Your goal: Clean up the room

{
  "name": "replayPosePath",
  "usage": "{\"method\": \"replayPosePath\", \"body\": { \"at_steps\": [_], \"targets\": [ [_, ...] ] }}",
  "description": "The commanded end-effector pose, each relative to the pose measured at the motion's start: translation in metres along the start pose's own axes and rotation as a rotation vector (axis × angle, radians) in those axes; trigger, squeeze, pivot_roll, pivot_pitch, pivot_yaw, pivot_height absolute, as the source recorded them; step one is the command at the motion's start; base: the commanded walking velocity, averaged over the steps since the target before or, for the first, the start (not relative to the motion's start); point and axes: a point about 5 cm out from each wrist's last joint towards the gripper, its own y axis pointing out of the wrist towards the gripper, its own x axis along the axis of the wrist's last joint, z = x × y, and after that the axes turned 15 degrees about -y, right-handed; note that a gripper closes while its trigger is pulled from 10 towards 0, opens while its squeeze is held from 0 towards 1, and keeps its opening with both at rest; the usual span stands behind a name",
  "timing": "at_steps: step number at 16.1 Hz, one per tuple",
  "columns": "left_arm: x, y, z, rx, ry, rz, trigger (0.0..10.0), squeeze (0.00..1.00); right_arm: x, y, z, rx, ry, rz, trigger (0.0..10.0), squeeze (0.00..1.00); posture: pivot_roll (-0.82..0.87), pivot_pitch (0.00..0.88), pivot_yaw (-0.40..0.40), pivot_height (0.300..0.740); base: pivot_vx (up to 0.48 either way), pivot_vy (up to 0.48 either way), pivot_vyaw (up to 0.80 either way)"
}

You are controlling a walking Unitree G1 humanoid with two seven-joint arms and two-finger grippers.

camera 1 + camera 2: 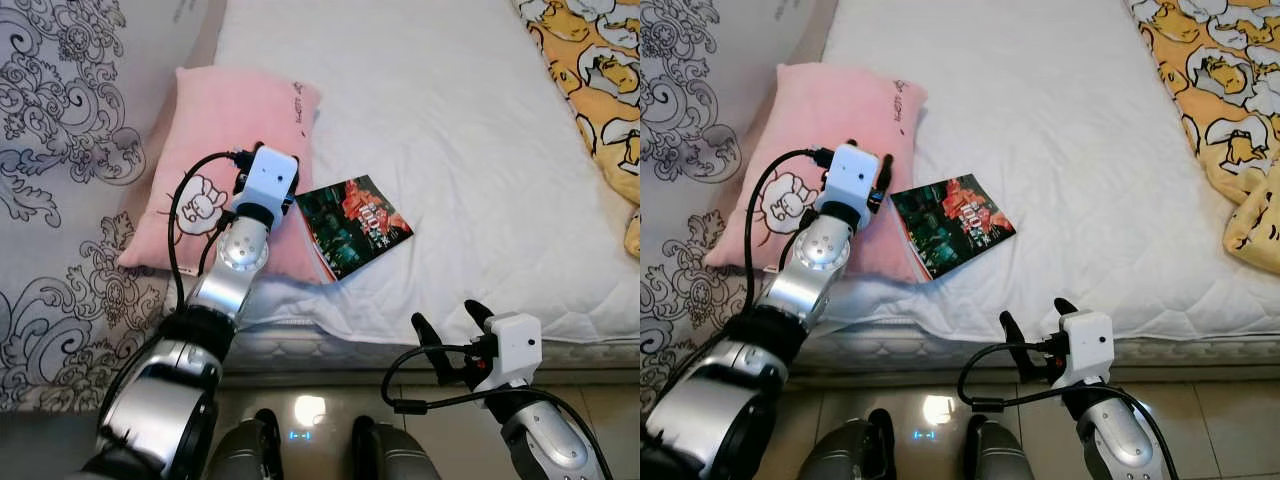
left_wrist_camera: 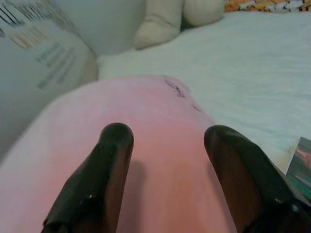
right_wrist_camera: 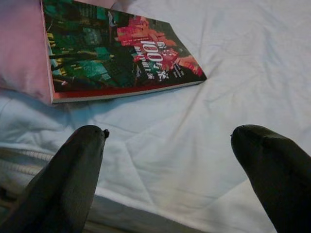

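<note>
Left wrist view has the left gripper (image 2: 167,145) spread wide over the pink pillow (image 2: 146,126); right gripper (image 3: 170,145) gapes empty below the book (image 3: 116,53)

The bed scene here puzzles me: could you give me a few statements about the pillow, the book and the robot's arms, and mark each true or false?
1. The left end effector is over the pink pillow with its fingers open. True.
2. The book lies shut on the floor. False: it lies on the white mattress, one edge against the pillow.
3. The right end effector is gripping the book. False: it is open and holds nothing, near the mattress edge, apart from the book.
4. A yellow patterned blanket lies on the robot's right side of the bed. True.
5. The pillow is blue. False: it is pink, with a cartoon drawing on it.
</note>
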Motion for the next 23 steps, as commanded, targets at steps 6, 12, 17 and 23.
{"method": "replayPosePath", "body": {
  "at_steps": [6, 12, 17, 23],
  "targets": [
    [-0.023, -0.036, -0.005, -0.002, 0.033, 0.057, 10.0, 0.00, -0.003, 0.000, 0.004, 0.019, 0.005, 0.019, 10.0, 0.00, -0.17, 0.233, -0.011, 0.740, 0.000, 0.000, 0.00],
    [-0.011, -0.038, -0.014, -0.038, 0.032, 0.005, 10.0, 0.00, -0.004, 0.002, 0.004, 0.022, 0.004, 0.021, 10.0, 0.00, -0.16, 0.223, -0.007, 0.740, 0.000, 0.000, 0.00],
    [-0.025, -0.044, -0.026, -0.106, 0.180, 0.087, 10.0, 0.00, -0.004, 0.001, 0.006, 0.026, 0.005, 0.028, 10.0, 0.00, -0.16, 0.231, -0.008, 0.740, 0.000, 0.000, 0.00],
    [-0.033, -0.041, -0.035, -0.126, 0.221, 0.145, 10.0, 0.00, -0.006, -0.003, 0.009, 0.032, 0.007, 0.040, 10.0, 0.00, -0.17, 0.245, 0.001, 0.740, 0.000, 0.000, 0.00]
  ]
}}
